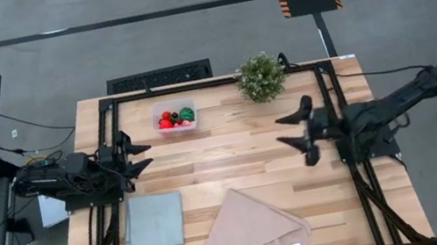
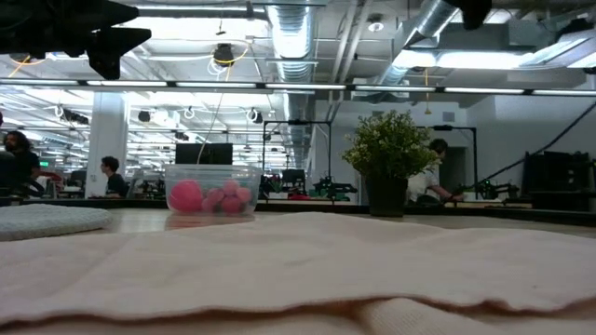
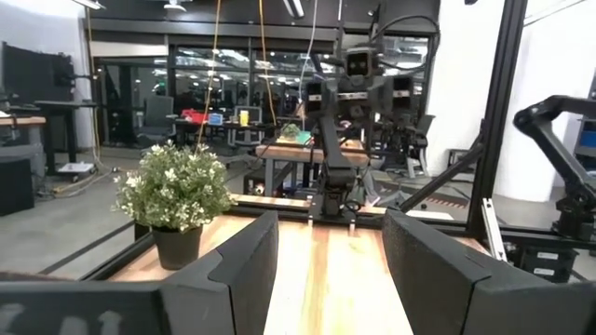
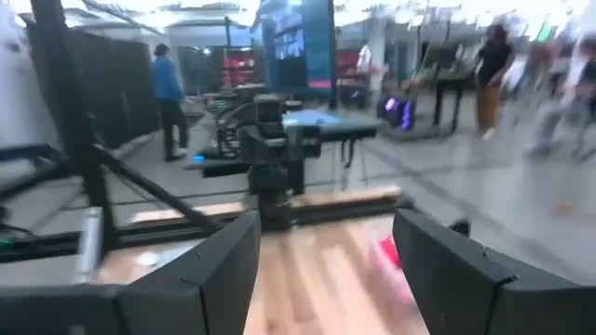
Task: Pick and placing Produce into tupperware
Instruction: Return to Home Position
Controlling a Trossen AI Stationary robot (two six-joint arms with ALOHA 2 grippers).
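Observation:
The clear tupperware (image 1: 175, 117) stands on the wooden table toward its far side. Red produce (image 1: 167, 120) and a round green piece (image 1: 187, 113) lie inside it. In the low view the tupperware (image 2: 212, 193) shows pink and red produce (image 2: 186, 196) through its wall. My left gripper (image 1: 139, 153) hovers open at the table's left side, nearer than the tupperware, pointing level toward the right. My right gripper (image 1: 295, 127) hovers open at the right side and points toward the left. Nothing is between the fingers of either gripper (image 3: 331, 270) (image 4: 326, 270).
A bushy green potted plant (image 1: 261, 76) stands at the far edge, right of the tupperware. A grey-blue square cloth (image 1: 153, 222) lies flat at the near left. A beige cloth (image 1: 246, 234) lies folded at the near middle. Bare wood lies between the two grippers.

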